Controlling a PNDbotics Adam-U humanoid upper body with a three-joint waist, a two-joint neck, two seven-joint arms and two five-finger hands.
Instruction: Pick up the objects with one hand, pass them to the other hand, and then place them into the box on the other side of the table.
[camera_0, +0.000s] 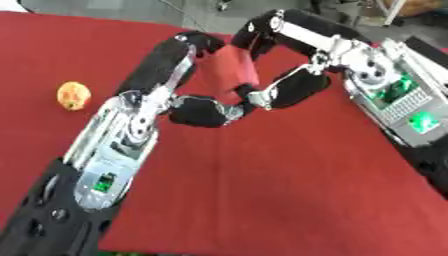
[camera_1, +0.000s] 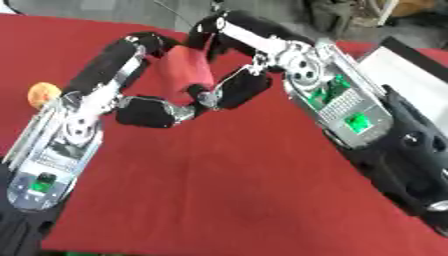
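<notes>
Red block (camera_0: 229, 73) gripped by left robot hand (camera_0: 179, 82), right robot hand (camera_0: 284, 60).

Red cloth-covered table (camera_0: 289, 200) under a grey floor strip.
Beyond the table's far edge lies smooth grey floor (camera_1: 105, 10), with dark, indistinct furniture legs at top right.

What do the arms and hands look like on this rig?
Left hand and right hand have chunky black padded fingers with silver joints. Both forearms are silver metal housings with exposed green circuit boards, then black perforated shells nearer the body. No loose cables or sleeves are visible on the arms.
</notes>
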